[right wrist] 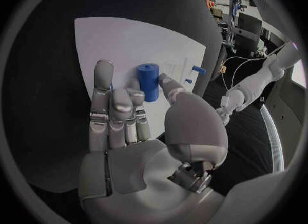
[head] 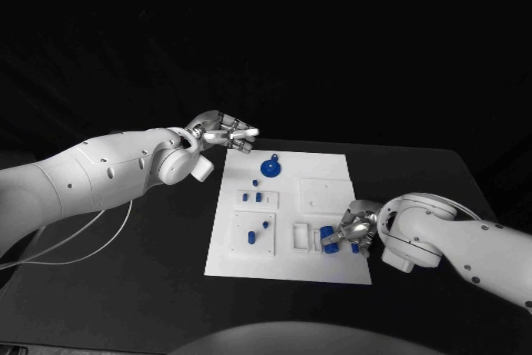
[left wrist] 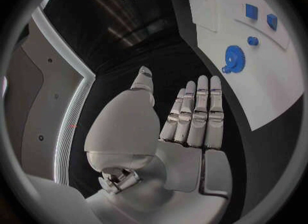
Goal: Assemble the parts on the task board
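The white task board (head: 333, 167) lies in the middle of the black table. My right hand (head: 355, 230) is over the board's near right part and pinches a blue cylinder (right wrist: 148, 80) between thumb and curled fingers; the cylinder (head: 328, 238) stands beside white slots (head: 301, 236). My left hand (head: 225, 131) hovers by the board's far left corner, fingers straight and together, holding nothing; the left wrist view shows this left hand (left wrist: 192, 116) flat, apart from the board (left wrist: 269, 85). A blue gear (head: 270, 167) lies on the far part of the board, and the gear (left wrist: 233, 58) also appears from the left wrist.
Small blue pieces (head: 254, 195) sit in a raised white block left of centre, and two more pieces (head: 257, 230) lie on a plate near the board's front left. A white cable (head: 78, 251) trails over the table at the left. Bare black table surrounds the board.
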